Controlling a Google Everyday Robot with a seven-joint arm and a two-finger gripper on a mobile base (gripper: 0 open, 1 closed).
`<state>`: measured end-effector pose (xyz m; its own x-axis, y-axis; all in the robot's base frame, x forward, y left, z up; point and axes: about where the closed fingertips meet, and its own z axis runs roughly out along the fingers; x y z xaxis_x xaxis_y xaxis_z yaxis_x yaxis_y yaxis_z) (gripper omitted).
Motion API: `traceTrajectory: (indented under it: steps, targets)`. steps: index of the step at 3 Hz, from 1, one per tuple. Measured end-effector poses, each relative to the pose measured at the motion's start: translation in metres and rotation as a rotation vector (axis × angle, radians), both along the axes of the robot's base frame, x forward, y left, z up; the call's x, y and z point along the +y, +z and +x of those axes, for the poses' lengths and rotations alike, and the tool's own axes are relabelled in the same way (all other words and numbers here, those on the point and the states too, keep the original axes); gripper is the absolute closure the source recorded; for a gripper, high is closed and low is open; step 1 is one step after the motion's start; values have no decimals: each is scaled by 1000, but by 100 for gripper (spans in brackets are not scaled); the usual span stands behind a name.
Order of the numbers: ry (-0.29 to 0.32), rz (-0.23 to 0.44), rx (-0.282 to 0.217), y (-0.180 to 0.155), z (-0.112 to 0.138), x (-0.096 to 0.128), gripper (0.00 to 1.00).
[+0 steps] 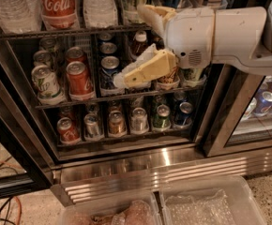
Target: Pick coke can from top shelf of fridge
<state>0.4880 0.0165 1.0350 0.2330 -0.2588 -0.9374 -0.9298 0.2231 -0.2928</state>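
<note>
1. Fridge (126,167): black door frames, wire racks, ribbed steel base at the bottom. The door is open, and the racks are in plain view.
2. Coke can (57,3): red with white script, upright on the top shelf (79,30), left of centre. Its top is cut off by the frame edge.
3. Clear water bottles flank it, one on the left (9,8) and one on the right (98,3), both just beside it.
4. Gripper (129,45): on a white arm (225,29) that enters from the right. It sits in front of the racks, right of the coke can and apart from it.
5. Gripper fingers are spread wide and hold nothing. The upper finger (150,14) is at top-shelf height. The lower finger (147,70) angles down-left in front of the middle rack (79,100).
6. Middle rack: green-white can (44,81), red can (79,78), blue can (110,69), brown bottle (139,43) behind the gripper.
7. Lower rack (117,138): a row of mixed cans.
8. Right compartment: blue cans (266,101) behind glass.
9. Near edge: clear plastic bins (206,203) on the floor.
</note>
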Motion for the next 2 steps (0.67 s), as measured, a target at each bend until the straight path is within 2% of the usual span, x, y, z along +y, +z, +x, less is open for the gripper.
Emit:
traceTrajectory:
  steps: [1, 2]
  targets:
    - [17, 40, -10, 3, 2, 22, 0]
    - [65, 76, -21, 9, 2, 51, 0]
